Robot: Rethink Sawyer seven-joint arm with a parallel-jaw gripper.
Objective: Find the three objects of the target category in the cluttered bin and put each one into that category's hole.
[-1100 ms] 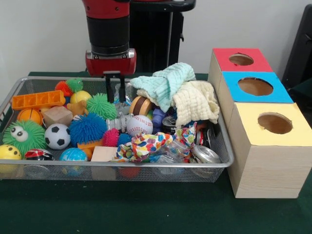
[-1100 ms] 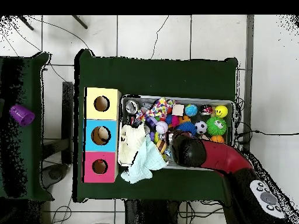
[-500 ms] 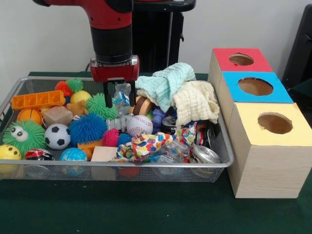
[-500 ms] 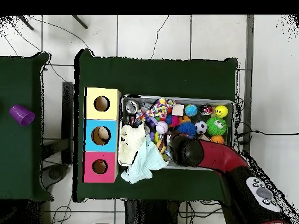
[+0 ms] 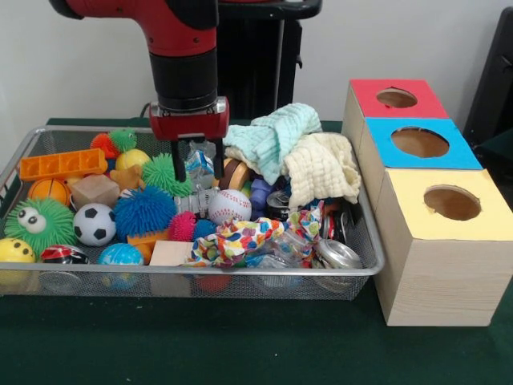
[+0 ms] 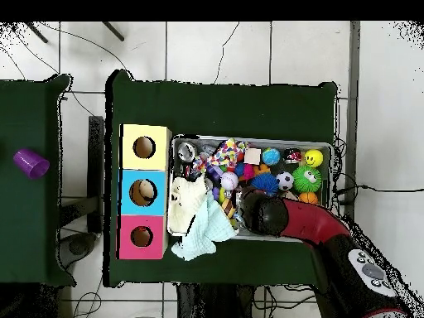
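Nearest, the wire bin (image 5: 365, 269) on the green worktop (image 5: 240, 345) holds balls, cloths and cans. At its 12 o'clock side the tool (image 5: 197, 164) hangs with fingers spread around a crumpled plastic bottle (image 5: 198, 166); contact is unclear. At 3 o'clock stand 3 boxes (image 5: 437, 257) with holes.

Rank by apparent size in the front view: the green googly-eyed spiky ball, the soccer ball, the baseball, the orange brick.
1. Orange brick, longest.
2. Green googly-eyed spiky ball.
3. Soccer ball and baseball: these look about alike, so I won't separate them.
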